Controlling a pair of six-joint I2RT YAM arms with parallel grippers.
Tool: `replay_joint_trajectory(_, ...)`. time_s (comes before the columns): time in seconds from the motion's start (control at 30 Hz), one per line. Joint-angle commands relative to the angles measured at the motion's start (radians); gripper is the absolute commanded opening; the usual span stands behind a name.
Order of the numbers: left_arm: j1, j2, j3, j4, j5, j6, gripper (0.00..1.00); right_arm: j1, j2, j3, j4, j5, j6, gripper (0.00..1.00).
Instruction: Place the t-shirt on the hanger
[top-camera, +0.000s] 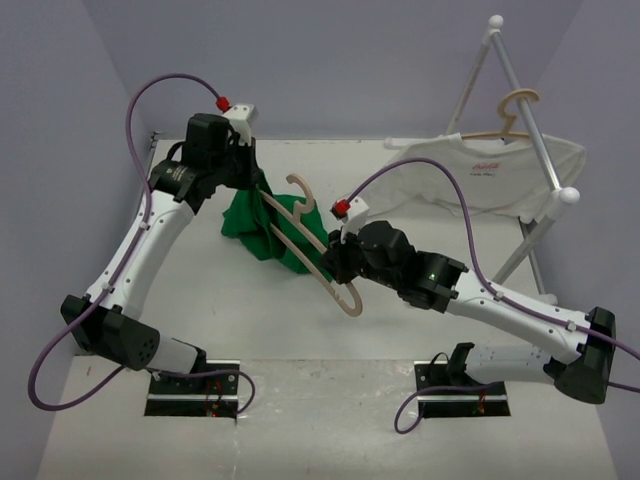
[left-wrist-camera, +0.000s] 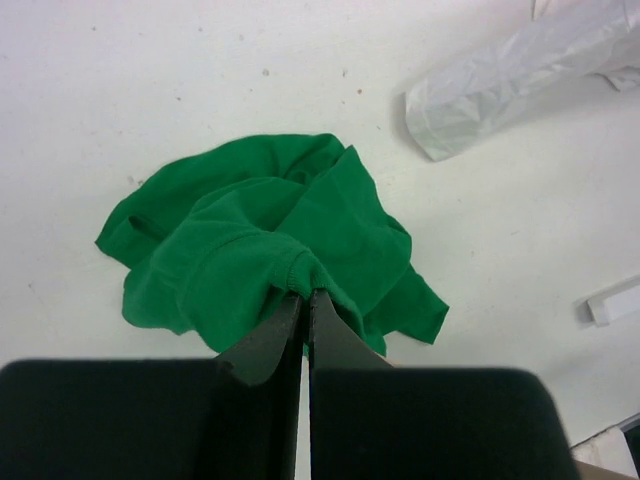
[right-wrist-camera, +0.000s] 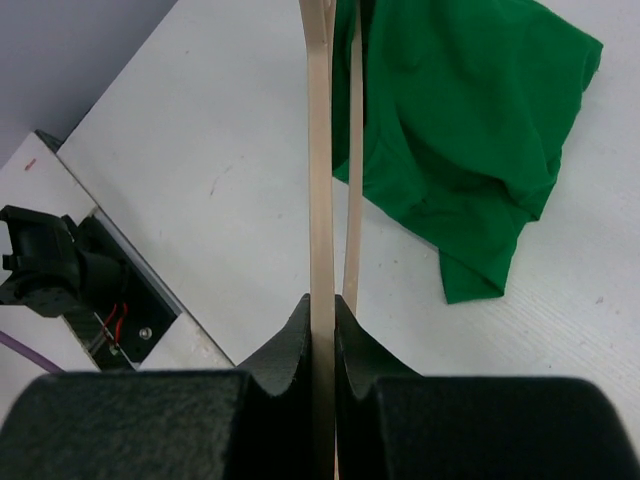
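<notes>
The green t-shirt (top-camera: 262, 230) hangs bunched above the table, and my left gripper (top-camera: 262, 186) is shut on a fold at its top. In the left wrist view the closed fingertips (left-wrist-camera: 305, 296) pinch the cloth (left-wrist-camera: 250, 230), which droops to the table below. The tan wooden hanger (top-camera: 312, 245) runs diagonally from the shirt toward my right gripper (top-camera: 336, 262), with its hook (top-camera: 300, 192) pointing up. My right gripper (right-wrist-camera: 322, 305) is shut on one thin arm of the hanger (right-wrist-camera: 320, 180). The hanger's far end lies against the shirt (right-wrist-camera: 460, 130).
A white t-shirt (top-camera: 480, 175) hangs on a second hanger (top-camera: 512, 112) from a white rack (top-camera: 535, 140) at the back right. Its sleeve (left-wrist-camera: 500, 85) shows in the left wrist view. The left arm's base plate (right-wrist-camera: 110, 300) sits at the near table edge.
</notes>
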Motion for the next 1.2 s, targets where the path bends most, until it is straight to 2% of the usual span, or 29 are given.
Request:
replay_joint_trajectory(0.0,-0.063,-0.044,0.046,0.012,0.066,0.008,0.0,-0.003,-0.008,0.025,0.157,-0.043,-0.066,0.0)
replay_joint_trajectory(0.17,-0.124,-0.097,0.066,-0.012,0.154,0.052,0.0,-0.037,0.025,0.083,0.278,-0.095,-0.172,0.0)
replay_joint_trajectory(0.3,-0.134,-0.136,0.099,-0.058,0.234,0.098,0.0,-0.061,-0.004,0.052,0.464,-0.105,-0.214,0.0)
replay_joint_trajectory(0.43,-0.149,-0.15,0.136,-0.086,0.288,0.12,0.0,-0.062,-0.019,0.003,0.572,-0.104,-0.202,0.0)
replay_joint_trajectory(0.5,-0.168,-0.148,0.16,-0.108,0.285,0.135,0.0,-0.064,-0.044,-0.074,0.67,-0.023,-0.154,0.0)
replay_joint_trajectory(0.67,-0.183,-0.127,0.205,-0.152,0.176,0.136,0.0,-0.059,-0.088,-0.226,0.769,0.297,0.033,0.0)
replay_joint_trajectory(0.8,-0.183,-0.113,0.23,-0.148,0.064,0.106,0.0,-0.03,-0.087,-0.226,0.628,0.532,0.137,0.0)
replay_joint_trajectory(0.9,-0.183,-0.092,0.256,-0.142,0.006,0.099,0.0,0.014,-0.066,-0.162,0.492,0.564,0.139,0.0)
replay_joint_trajectory(0.97,-0.183,-0.076,0.271,-0.142,0.002,0.102,0.0,0.019,-0.07,-0.164,0.483,0.478,0.111,0.0)
replay_joint_trajectory(1.0,-0.183,-0.063,0.282,-0.137,-0.006,0.099,0.0,0.021,-0.086,-0.16,0.449,0.352,0.119,0.0)
replay_joint_trajectory(1.03,-0.183,-0.056,0.282,-0.132,-0.012,0.099,0.0,0.019,-0.086,-0.155,0.429,0.349,0.12,0.0)
replay_joint_trajectory(1.1,-0.184,-0.046,0.283,-0.121,-0.021,0.093,0.0,0.021,-0.1,-0.135,0.373,0.237,0.12,0.0)
replay_joint_trajectory(1.17,-0.185,-0.035,0.28,-0.113,0.058,0.096,0.0,0.02,-0.132,-0.161,0.395,0.187,0.125,0.0)
